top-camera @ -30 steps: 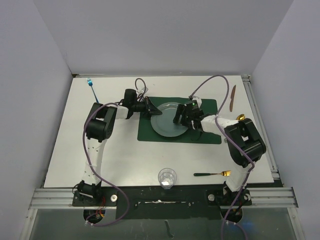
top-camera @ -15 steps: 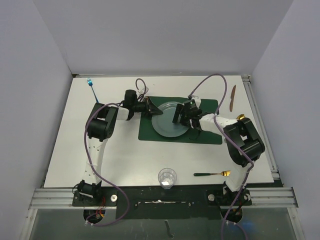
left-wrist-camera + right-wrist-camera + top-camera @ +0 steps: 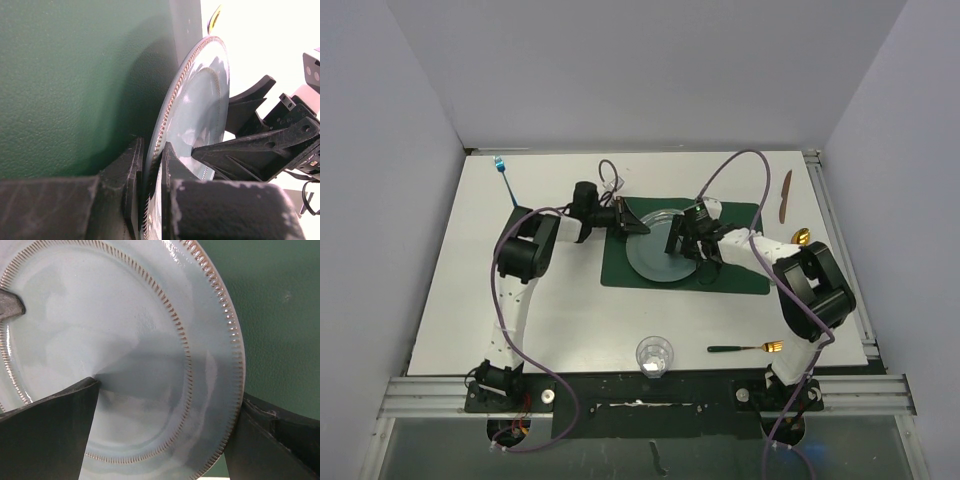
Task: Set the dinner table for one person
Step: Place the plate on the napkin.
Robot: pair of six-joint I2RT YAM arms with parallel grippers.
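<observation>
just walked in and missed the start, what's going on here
Two robot arms are working on a plate over the green placemat. The left pincer is shut on its rim. The right pincer is open, straddling the opposite rim, not gripping. A glass and a fork sit on the table near the arms' bases, off the placemat.

2 white-and-black arms (image 3: 520, 252) trail purple cables (image 3: 741, 158); left claw (image 3: 639, 225), right claw (image 3: 682, 241) black.
</observation>
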